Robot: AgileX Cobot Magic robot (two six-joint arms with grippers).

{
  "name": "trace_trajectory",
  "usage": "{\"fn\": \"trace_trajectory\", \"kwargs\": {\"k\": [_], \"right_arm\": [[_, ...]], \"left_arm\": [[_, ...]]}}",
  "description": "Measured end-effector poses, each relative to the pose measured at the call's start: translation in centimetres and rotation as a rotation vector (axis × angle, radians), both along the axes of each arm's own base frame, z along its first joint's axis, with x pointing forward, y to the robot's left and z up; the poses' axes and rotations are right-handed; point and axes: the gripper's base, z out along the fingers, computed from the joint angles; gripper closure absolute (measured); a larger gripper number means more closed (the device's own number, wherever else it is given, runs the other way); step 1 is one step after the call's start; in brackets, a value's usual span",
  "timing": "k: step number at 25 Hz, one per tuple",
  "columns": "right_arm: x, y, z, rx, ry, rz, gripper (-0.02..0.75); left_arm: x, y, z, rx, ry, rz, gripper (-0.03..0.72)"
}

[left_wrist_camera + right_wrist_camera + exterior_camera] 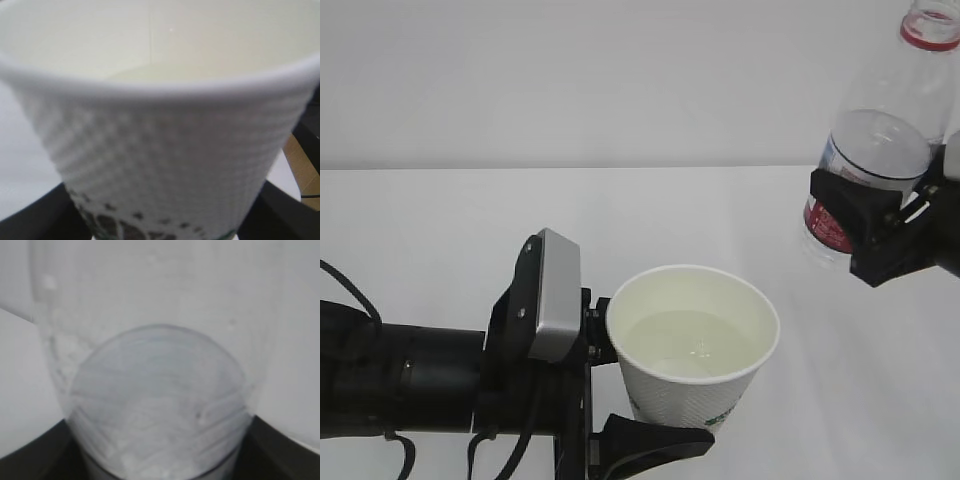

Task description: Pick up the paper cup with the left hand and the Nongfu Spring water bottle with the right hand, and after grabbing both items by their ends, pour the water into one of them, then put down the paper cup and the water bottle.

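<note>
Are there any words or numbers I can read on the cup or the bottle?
None can be read.
paper cup: a green mark low on its side, too small and blurred to read.
water bottle: a red label, mostly hidden behind the black jaws; no characters legible.

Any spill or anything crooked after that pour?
Nothing stands out. The paper cup sits upright in the left end effector with water inside, the table around it looks dry, and the bottle is held nearly upright, clear of the cup.
</note>
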Motion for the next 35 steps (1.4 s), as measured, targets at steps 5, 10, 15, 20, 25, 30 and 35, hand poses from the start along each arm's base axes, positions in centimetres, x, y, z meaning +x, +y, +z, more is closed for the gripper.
{"fn": "trace_trajectory", "kwargs": {"k": [5, 10, 15, 20, 25, 30, 35], "right_arm": [[-0.4, -0.7, -0.9, 0.012, 0.031, -0.07, 0.225], [-0.7, -1.3, -1.4, 0.024, 0.051, -0.132, 0.225], [-0.5, -1.8, -1.3, 0.047, 0.053, -0.196, 0.225], [-0.4, -2.2, -1.3, 0.034, 0.046, -0.242, 0.226], [-0.4, -2.5, -1.3, 0.043, 0.048, -0.267, 0.225], [0.0, -2.4, -2.2, 0.035, 0.074, -0.27, 0.226], [0.8, -2.3, -3.8, 0.033, 0.079, -0.272, 0.226]], "left_arm": [[0.0, 0.0, 0.0, 0.0, 0.0, 0.0, 0.139], [0.0, 0.0, 0.0, 0.0, 0.0, 0.0, 0.139], [0.0, 0.0, 0.0, 0.0, 0.0, 0.0, 0.139], [0.0, 0.0, 0.0, 0.0, 0.0, 0.0, 0.139], [0.0, 0.0, 0.0, 0.0, 0.0, 0.0, 0.139], [0.0, 0.0, 0.0, 0.0, 0.0, 0.0, 0.139], [0.0, 0.0, 0.0, 0.0, 0.0, 0.0, 0.139]]}}
